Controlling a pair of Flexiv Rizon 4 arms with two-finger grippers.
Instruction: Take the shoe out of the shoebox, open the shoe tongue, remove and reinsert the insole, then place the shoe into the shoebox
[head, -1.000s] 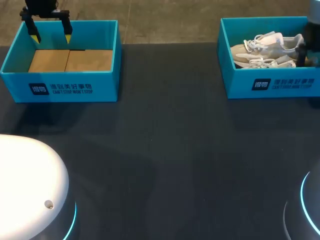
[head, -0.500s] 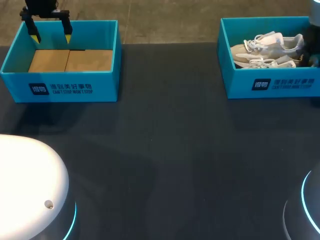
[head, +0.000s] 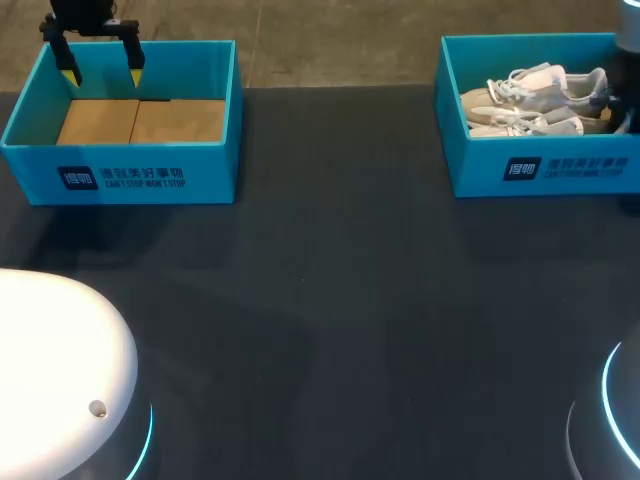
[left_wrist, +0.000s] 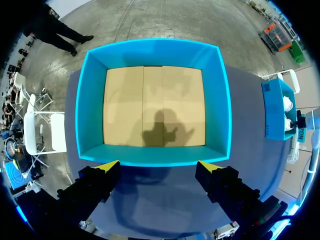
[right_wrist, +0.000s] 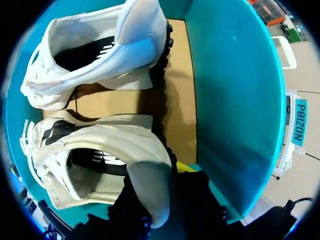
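Note:
Two white shoes lie in the teal shoebox at the back right. In the right wrist view the nearer shoe lies beside the other shoe on the box's cardboard floor. My right gripper is down inside that box, shut on the heel of the nearer shoe; its dark fingers press the heel from both sides. In the head view only a dark part of that arm shows at the box's right end. My left gripper hangs open over a second teal box, holding nothing.
The left box holds only a bare cardboard floor, seen beyond my open left gripper. Dark tabletop stretches between the two boxes. Robot bases sit at the near left and near right corners.
The right gripper's fingers have closed on the shoe's heel, and the shoes have shifted slightly in the box. The left arm has not moved.

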